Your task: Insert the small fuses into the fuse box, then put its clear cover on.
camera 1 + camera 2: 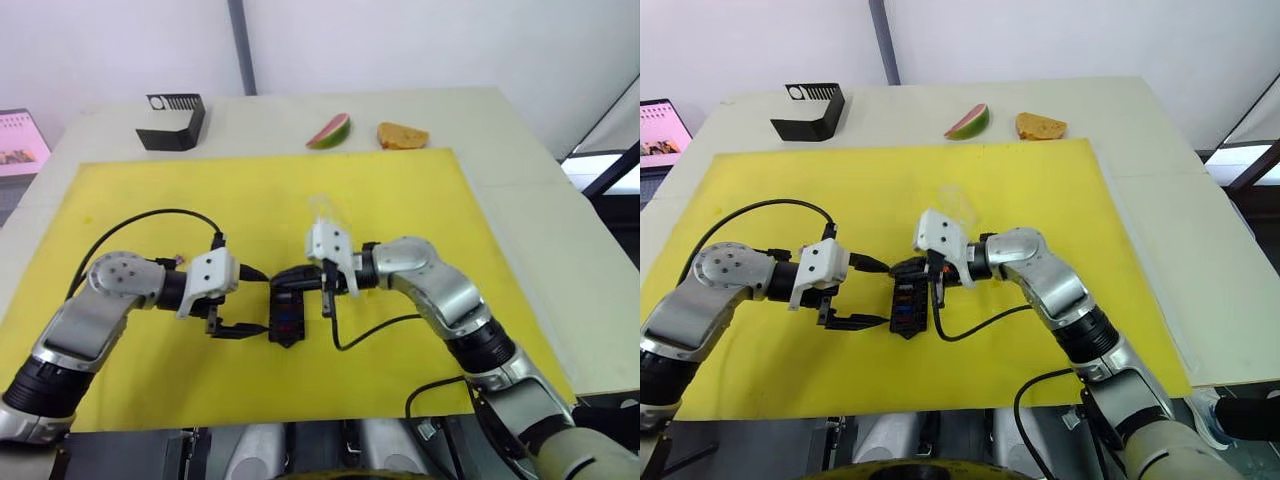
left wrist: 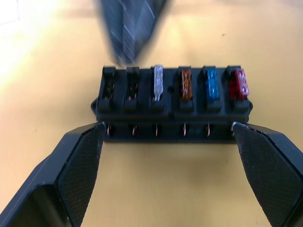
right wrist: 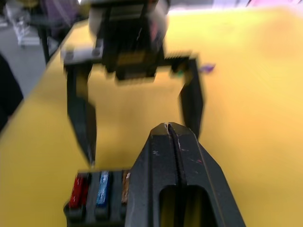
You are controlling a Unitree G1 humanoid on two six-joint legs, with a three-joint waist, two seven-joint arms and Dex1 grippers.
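1. Box (image 2: 173, 101) sits on the yellow mat (image 1: 400, 200) between my two grippers. The left gripper (image 2: 170, 165) has its fingers spread wide, one tip off each end of the box, neither clearly touching it.
2. Four fuses are seated: grey (image 2: 157, 81), brown (image 2: 185, 83), blue (image 2: 211, 83) and red (image 2: 240, 83). Two slots at the far end from the red one look empty.
3. My right gripper (image 3: 173, 137) hangs over the box with fingers pressed together. I cannot tell whether a fuse is pinched between them; none shows at the tips.
4. Risk one: if I push down now with the left fingers spread, I judge the box could slide or tip, since nothing pins it.
5. Risk two: the shut right tips sit just beside the seated fuses, so a sideways drift could knock one crooked.
6. Risk three: the purple fuse (image 1: 178, 260) lies behind my left wrist, away from its fingers, and an arm sweep could flick it off.
7. Risk four: the cover (image 1: 322, 208) lies beyond the right gripper, nearly invisible, so I could easily bump it when pulling back.
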